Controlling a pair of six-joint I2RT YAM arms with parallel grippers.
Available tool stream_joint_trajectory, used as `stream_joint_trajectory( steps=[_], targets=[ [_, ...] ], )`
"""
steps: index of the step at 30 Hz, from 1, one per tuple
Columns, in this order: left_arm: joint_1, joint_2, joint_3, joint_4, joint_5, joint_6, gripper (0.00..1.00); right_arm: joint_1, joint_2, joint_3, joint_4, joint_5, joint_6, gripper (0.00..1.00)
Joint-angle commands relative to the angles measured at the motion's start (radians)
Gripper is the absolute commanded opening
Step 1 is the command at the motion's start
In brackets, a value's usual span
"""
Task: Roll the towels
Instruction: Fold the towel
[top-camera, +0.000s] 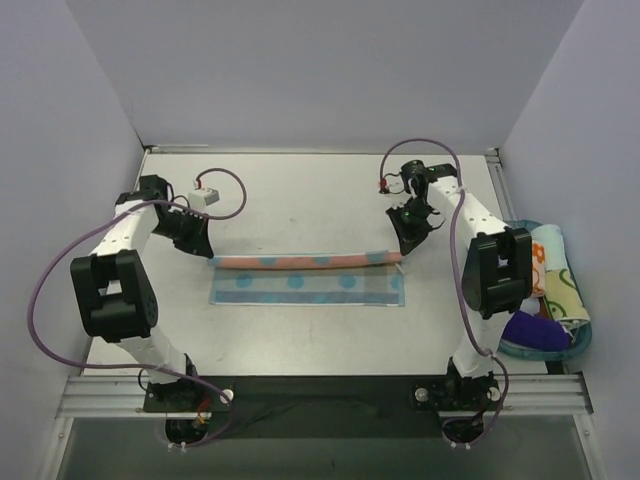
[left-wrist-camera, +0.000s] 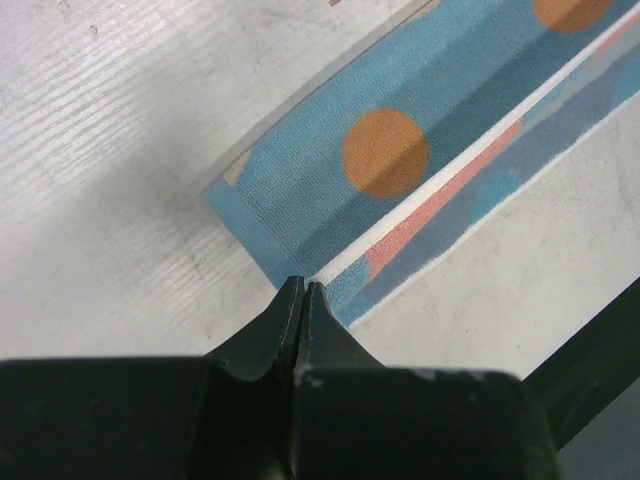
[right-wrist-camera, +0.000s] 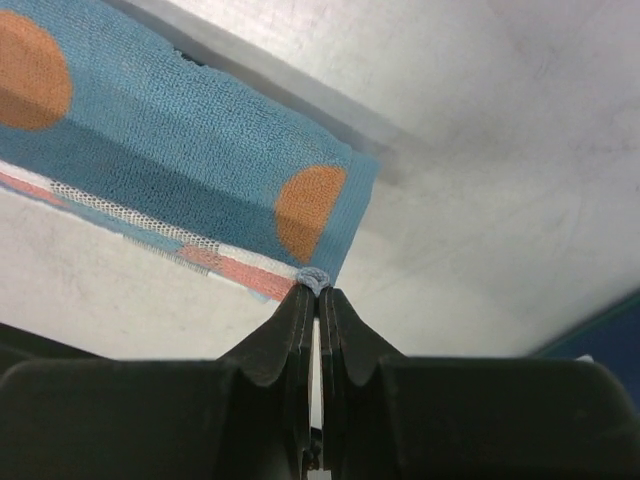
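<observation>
**Left side.** The left gripper (top-camera: 209, 256) is reaching over the grey, faintly scuffed table (top-camera: 300, 195). Its black tapered fingers are pressing together at the tips, pinching the left end of the light blue towel (top-camera: 305, 288) at the rim of its turned-over strip.

**Centre.** The towel is lying as a long, narrow band across the middle of the table, running left to right between the two grippers. Its near part is resting flat and is showing blue with darker blue dots. Its far edge is standing slightly raised as a thin, straight strip that is showing salmon pink with blue dots from above. In the wrist views the cloth is appearing as fine looped terry, blue with round orange dots, with a white and salmon band along the fold.

**Right side.** The right gripper (top-camera: 402, 254) is holding the right end of the same strip. Its jaws are closing on a small bunched nub of blue cloth at the corner.

**Far right.** A blue-rimmed basket (top-camera: 545, 355) is sitting at the table's right edge, well apart from the flat towel. It is holding a white towel (top-camera: 545, 258) with orange prints and a plain purple cloth (top-camera: 535, 328).
</observation>
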Motion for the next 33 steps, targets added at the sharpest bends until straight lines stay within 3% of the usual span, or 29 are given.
stream_joint_trajectory(
  steps=[1, 7, 14, 26, 33],
  targets=[
    [0.011, -0.078, 0.005, -0.080, 0.013, 0.072, 0.00, 0.014, -0.100, -0.067, -0.096, 0.025, -0.011, 0.00],
    [0.008, -0.043, -0.099, -0.044, -0.001, 0.090, 0.00, 0.045, -0.070, -0.215, -0.015, 0.025, 0.010, 0.00],
    [0.007, 0.079, -0.171, 0.064, -0.032, 0.055, 0.00, 0.071, 0.028, -0.268, 0.065, 0.037, 0.035, 0.00],
    [0.005, 0.125, -0.141, 0.084, -0.009, -0.002, 0.00, 0.038, 0.111, -0.167, 0.076, 0.103, 0.022, 0.00],
    [0.005, 0.067, -0.127, 0.040, 0.020, -0.003, 0.00, 0.042, 0.025, -0.162, 0.039, 0.091, 0.015, 0.00]
  ],
)
